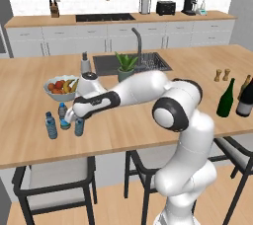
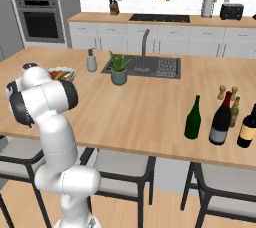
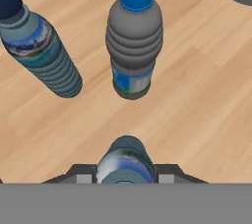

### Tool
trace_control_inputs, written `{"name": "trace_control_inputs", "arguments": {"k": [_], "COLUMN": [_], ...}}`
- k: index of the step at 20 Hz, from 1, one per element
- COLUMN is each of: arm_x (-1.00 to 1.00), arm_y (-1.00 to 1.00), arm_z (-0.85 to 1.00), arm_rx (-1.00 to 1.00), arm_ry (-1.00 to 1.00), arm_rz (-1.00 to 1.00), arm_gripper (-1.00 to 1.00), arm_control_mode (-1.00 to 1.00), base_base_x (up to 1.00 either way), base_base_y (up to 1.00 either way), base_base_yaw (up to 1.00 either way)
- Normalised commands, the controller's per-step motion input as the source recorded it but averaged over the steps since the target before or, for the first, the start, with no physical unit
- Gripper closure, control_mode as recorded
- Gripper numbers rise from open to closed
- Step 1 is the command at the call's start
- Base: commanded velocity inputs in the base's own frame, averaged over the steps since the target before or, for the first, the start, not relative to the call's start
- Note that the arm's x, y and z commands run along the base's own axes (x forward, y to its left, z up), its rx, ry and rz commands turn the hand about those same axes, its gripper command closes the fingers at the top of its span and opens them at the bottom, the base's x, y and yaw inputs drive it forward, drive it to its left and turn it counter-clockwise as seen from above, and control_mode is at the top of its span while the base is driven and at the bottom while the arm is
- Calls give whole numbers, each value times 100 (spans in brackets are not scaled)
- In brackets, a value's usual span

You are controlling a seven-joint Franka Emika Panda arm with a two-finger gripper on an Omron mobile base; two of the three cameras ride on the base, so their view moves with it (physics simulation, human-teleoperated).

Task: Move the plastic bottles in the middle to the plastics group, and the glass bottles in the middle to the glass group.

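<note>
Three small bottles: stand close together on the counter (image 1: pixel 148 135) near its left front edge, just in front of the fruit bowl (image 1: pixel 55 90).
Held bottle: small water bottle (image 3: pixel 126 165), upright between the jaws, low over or on the counter, can't tell which; in the left base view it sits under the hand (image 1: pixel 64 122).
Jaws: gripper (image 3: pixel 126 175) clamped on the small water bottle, one finger (image 3: pixel 81 175) on each side.
Neighbours: blue-cap bottle (image 3: pixel 134 41) and dark-cap bottle (image 3: pixel 39 51), both upright, just beyond the held one, not touching it.
Green bottle: tall dark green wine bottle (image 1: pixel 226 99) upright near the right end of the counter, just beside the glass group, well apart from the small bottles.
Glass group: dark bottle with grey label (image 2: pixel 221 120), amber bottle (image 2: pixel 234 112), dark bottle with yellowish-tan label (image 2: pixel 246 128), upright, close together.
Shakers: two wooden ones (image 1: pixel 222 75) behind the glass bottles.
Sink side: potted plant (image 1: pixel 125 67) by the sink (image 1: pixel 153 62).
</note>
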Motion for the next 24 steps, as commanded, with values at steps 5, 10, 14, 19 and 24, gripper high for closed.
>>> {"name": "trace_control_inputs", "arguments": {"k": [5,10,14,19,24], "arm_x": [0,0,0,-4,-9], "arm_y": [0,0,0,-1,-21], "arm_z": [-39,-33,-8,24,58], "arm_rx": [0,0,5,17,12], "arm_ry": [0,-1,-5,-8,-2], "arm_rz": [0,0,0,0,0], "arm_gripper": [100,-100,-100,-100,-100], "arm_control_mode": [-100,-100,-100,-100,-100], "base_base_x": [0,0,0,0,0], "base_base_y": [0,0,0,0,0], "base_base_yaw": [0,0,0,0,0]}}
